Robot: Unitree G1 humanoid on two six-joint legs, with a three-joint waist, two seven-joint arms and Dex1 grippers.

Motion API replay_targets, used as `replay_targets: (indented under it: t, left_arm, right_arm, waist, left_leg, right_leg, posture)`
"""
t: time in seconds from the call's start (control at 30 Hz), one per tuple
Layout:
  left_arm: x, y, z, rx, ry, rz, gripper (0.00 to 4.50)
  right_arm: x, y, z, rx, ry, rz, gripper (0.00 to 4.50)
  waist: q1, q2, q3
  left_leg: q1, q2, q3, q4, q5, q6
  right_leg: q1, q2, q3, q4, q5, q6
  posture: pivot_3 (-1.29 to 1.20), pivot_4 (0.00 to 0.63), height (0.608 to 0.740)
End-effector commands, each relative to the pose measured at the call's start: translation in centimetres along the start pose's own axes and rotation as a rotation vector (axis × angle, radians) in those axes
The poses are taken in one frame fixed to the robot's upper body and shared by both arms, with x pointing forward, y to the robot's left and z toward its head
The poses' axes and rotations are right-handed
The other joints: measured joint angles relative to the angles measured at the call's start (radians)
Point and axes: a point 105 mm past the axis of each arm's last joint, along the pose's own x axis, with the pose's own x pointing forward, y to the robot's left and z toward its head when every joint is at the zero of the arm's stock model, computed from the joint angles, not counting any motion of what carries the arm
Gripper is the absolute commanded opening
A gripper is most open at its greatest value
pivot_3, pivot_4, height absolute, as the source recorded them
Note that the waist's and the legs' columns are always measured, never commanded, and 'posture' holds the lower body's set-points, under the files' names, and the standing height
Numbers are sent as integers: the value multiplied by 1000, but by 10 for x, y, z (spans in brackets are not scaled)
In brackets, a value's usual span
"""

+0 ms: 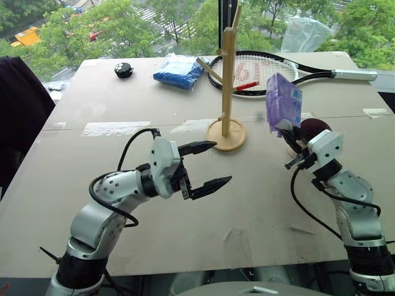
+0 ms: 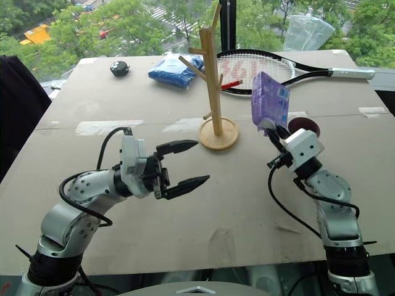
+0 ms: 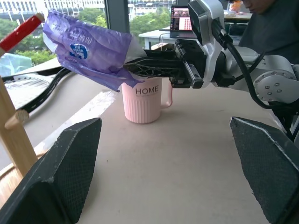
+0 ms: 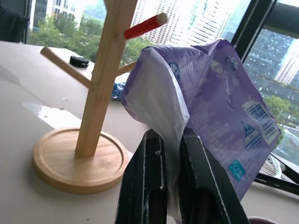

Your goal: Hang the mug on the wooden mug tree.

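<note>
Right tool (image 4: 180, 154) pinches a crinkly purple plastic packet (image 4: 219, 121); left tool (image 1: 210, 163) hangs spread and empty.
Just beneath the packet, the ribbed pink mug (image 3: 144, 103) stands upright on the matte counter (image 1: 247, 209), near the smooth wooden mug tree (image 1: 227, 80) with its round base.

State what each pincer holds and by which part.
The right pincer grips a purple plastic packet by its lower white end. The left pincer is open, holding nothing.
</note>
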Motion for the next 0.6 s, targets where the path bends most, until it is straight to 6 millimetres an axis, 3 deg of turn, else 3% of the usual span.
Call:
replay_targets:
  t: [0.03, 0.17, 0.4, 0.6]
  left_arm:
    - [15, 1, 7, 9, -43, -65, 4500]
    - [36, 4, 12, 15, -79, -113, 4500]
    - [70, 7, 11, 29, -43, -152, 4500]
    - [90, 11, 13, 38, -38, -125, 4500]
  right_arm:
    - [4, -26, 42, -19, -126, -149, 60]
    - [-5, -56, 49, -71, -94, -266, 60]
    - [-55, -119, 17, -206, 171, -439, 60]
    - [-89, -142, -8, -191, 341, -500, 60]
  waist:
    - [0, 0, 0]
    - [3, 0, 0]
    - [0, 0, 0]
    - [-1, 0, 0]
  left_leg:
    - [0, 0, 0, 0, 0, 0]
    - [-1, 0, 0, 1, 0, 0]
    - [-1, -1, 1, 1, 0, 0]
    - [-1, 0, 4, 1, 0, 0]
  right_leg:
    - [0, 0, 0, 0, 0, 0]
    - [0, 0, 0, 0, 0, 0]
    - [-1, 0, 1, 0, 0, 0]
    - [-2, 0, 4, 2, 0, 0]
  posture:
    - [0, 150, 740]
    - [0, 150, 740]
    - [0, 150, 740]
    - [0, 150, 740]
